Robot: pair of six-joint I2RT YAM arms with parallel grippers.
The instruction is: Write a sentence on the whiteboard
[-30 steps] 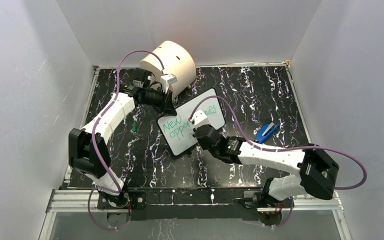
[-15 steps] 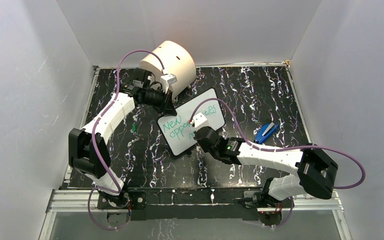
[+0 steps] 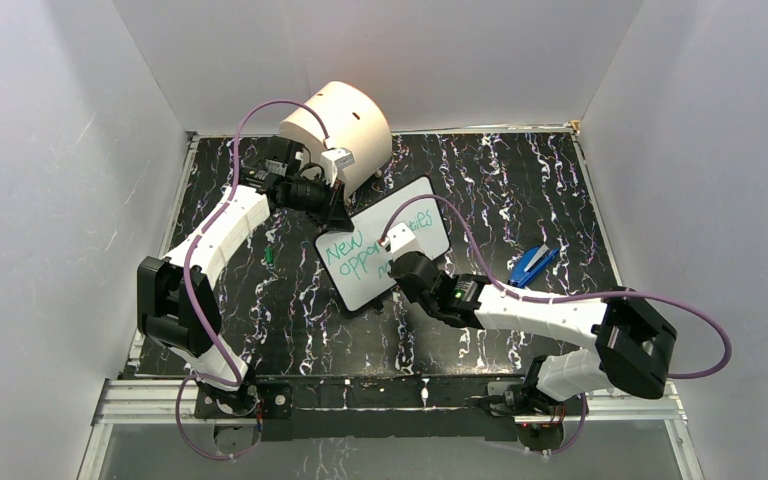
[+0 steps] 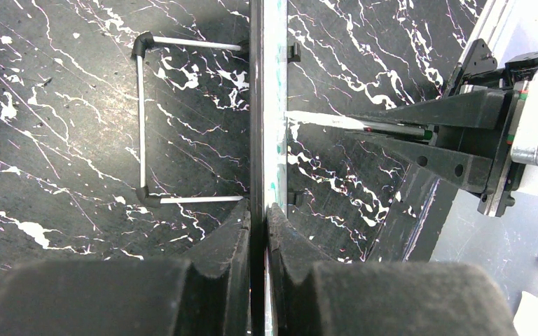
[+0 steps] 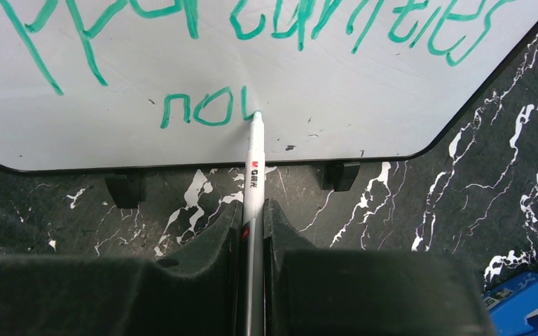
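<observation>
Two grippers meet at the whiteboard (image 3: 368,288), which sits in the middle of the black marbled table (image 3: 520,190). Nearest, the right gripper (image 5: 252,210) is closed tight on a white marker (image 5: 253,161). The marker's tip touches the board at the end of "nou", the lowest line of the green sentence (image 3: 355,250). At the board's far left edge, the left gripper (image 4: 258,213) is clamped on the rim. Behind stands a cream cylinder (image 3: 340,120), and a blue object (image 3: 533,264) lies off to the right.
</observation>
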